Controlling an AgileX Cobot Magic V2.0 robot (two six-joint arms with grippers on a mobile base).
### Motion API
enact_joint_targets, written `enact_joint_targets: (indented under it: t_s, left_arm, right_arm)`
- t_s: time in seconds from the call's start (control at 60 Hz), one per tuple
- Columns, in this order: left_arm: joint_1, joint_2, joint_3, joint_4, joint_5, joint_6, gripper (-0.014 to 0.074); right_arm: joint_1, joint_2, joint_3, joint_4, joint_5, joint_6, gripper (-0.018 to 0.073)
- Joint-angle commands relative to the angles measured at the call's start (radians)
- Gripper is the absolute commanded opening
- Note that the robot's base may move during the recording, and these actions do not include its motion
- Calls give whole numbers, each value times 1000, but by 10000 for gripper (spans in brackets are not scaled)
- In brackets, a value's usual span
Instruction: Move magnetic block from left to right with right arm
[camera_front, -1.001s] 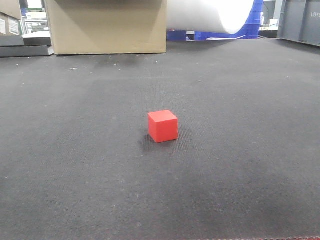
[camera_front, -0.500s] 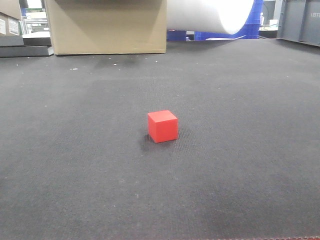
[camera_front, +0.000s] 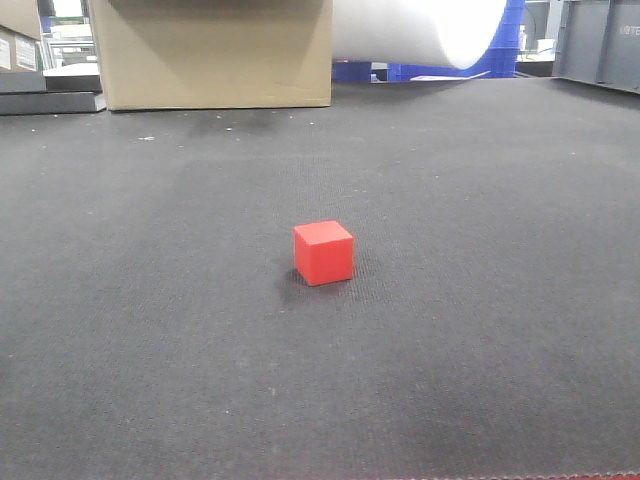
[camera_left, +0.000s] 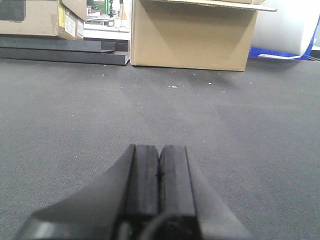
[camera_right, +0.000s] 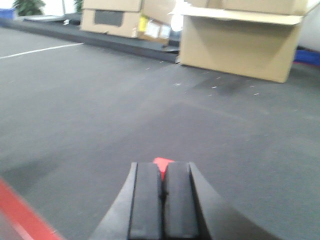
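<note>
on my front camera the magnetic block (camera_front: 324, 253) sits alone on the dark grey mat (camera_front: 480, 200), roughly in the middle of the view, flat on one face with a corner turned slightly toward me. nothing is touching it. behind it, well apart at the far edge of the mat, i see a brown cardboard box (camera_front: 215, 52), and to the right of that a big white roll (camera_front: 420, 28) in front of blue crates (camera_front: 510, 50).

neither arm shows in the front view. through the left wrist camera, the left gripper (camera_left: 159, 172) has its two black pads pressed together with no gap and nothing between them; it points over bare mat toward the cardboard box (camera_left: 192, 34), and the block is not in this view.

through the right wrist camera, the right gripper (camera_right: 163, 190) has its pads nearly closed, with a narrow gap between them, holding nothing. a small bit of the magnetic block (camera_right: 162, 164) peeks up just beyond the fingertips, lined up with the gap between them. this picture is blurred, so i can't say for sure whether the tips touch the block or stop just short of it. a red strip (camera_right: 25, 215) runs along the mat's edge at the lower left of that view.
</note>
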Motion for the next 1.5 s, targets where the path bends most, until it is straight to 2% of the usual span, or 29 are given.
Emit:
enact_joint_targets:
  t_s: [0.0, 0.117, 0.317, 0.6, 0.751, 1.484]
  left_arm:
    - [2, -11, 8, 0, -94, -7, -116]
    - [2, -11, 8, 0, -94, -7, -116]
    - [2, -11, 8, 0, -94, -7, -116]
    - [2, -11, 8, 0, -94, -7, -116]
    - [2, -11, 8, 0, -94, -7, -116]
    - [2, -11, 8, 0, -94, -7, -116]
  right_arm:
    - [-73, 13, 7, -12, -115, -4, 69]
    - [-212, 13, 72, -25, -153, 19, 69]
    - [-418, -21, 210, -155, -294, 195, 69]
    - [-577, -125, 370, -161, -458, 196, 69]
    - [-601, -152, 453, -158, -547, 196, 69]
    - [-601, -152, 449, -157, -522, 196, 69]
